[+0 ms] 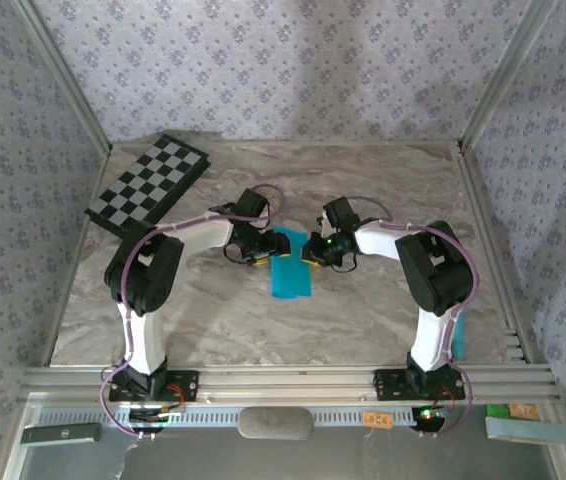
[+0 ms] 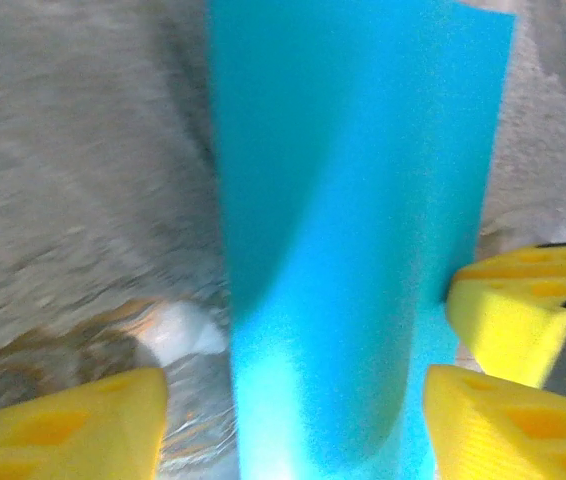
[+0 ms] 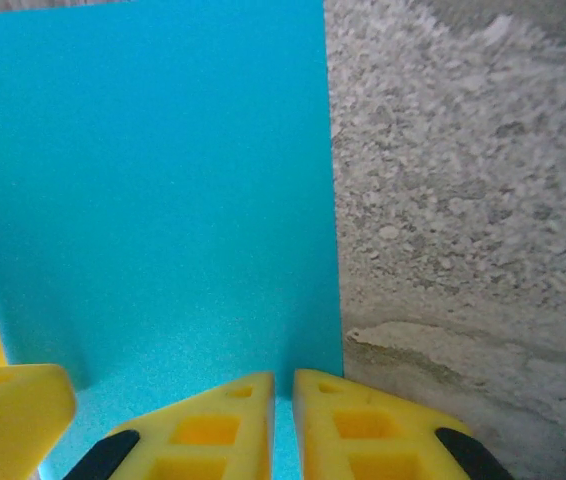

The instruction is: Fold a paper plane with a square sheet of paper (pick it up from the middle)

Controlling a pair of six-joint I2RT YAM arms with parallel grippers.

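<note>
Likely the first lengthwise fold. Right pincer point(image 3: 283, 400) pinched on paper point(image 1: 290, 268) at 1 o'clock; left pincer point(image 2: 293, 430) wide, astride at 11. Next: probably press crease flat.

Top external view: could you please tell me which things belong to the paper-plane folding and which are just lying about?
Belongs to the job:
- thin bright turquoise-blue paper sheet
- left gripper, open, the sheet between its fingers
- right gripper, shut on the sheet's edge

Just lying about:
- black-and-white checkerboard, far left
- long pale teal bar, near right
- grey oblong pad, near middle
</note>
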